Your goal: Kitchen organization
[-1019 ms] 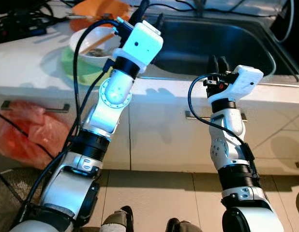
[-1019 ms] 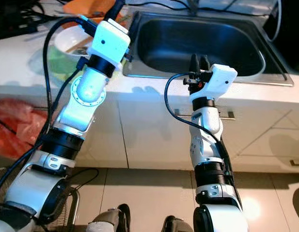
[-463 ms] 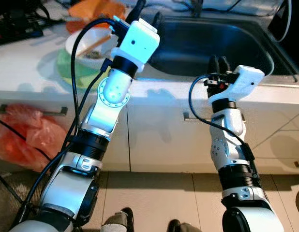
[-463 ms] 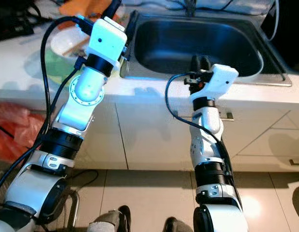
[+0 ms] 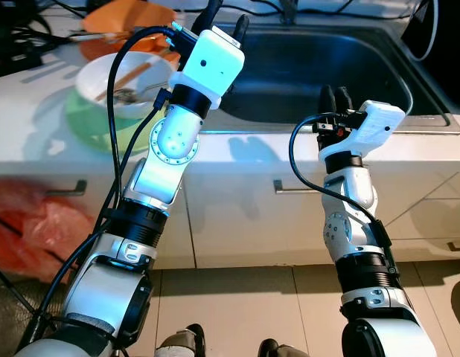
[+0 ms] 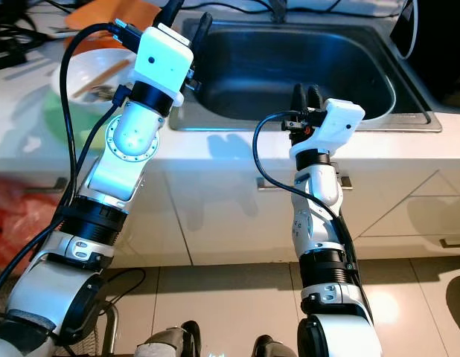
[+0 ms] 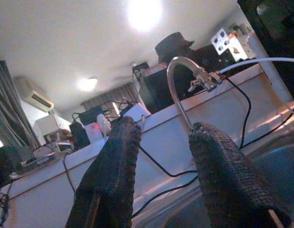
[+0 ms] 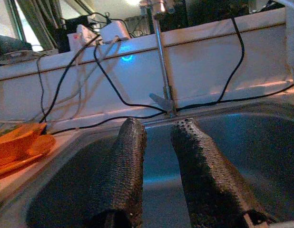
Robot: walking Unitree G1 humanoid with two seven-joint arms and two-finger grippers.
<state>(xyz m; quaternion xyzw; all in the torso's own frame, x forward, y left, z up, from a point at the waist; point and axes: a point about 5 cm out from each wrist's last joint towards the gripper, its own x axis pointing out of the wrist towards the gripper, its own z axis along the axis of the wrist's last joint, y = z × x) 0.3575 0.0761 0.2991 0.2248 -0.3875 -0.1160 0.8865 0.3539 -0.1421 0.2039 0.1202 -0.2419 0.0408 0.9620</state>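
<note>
Both arms raised at the white countertop [image 5: 59, 134] edge. Left gripper [image 5: 226, 18] over the stainless sink [image 5: 319, 63] left rim, textured black fingers spread, empty. Right gripper [image 5: 333, 97] at the sink's front rim, fingers slightly parted, empty. Sink basin smooth, rounded corners. White bowl [image 5: 122, 74] with chopsticks [image 5: 120, 78] sits on a green plate [image 5: 96, 123] left of the sink, bowl contents unclear. Curved faucet [image 7: 178, 80] behind.

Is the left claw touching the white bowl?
Apart. The left eye view shows the left claw raised at the sink's rim, beside the white bowl.
</note>
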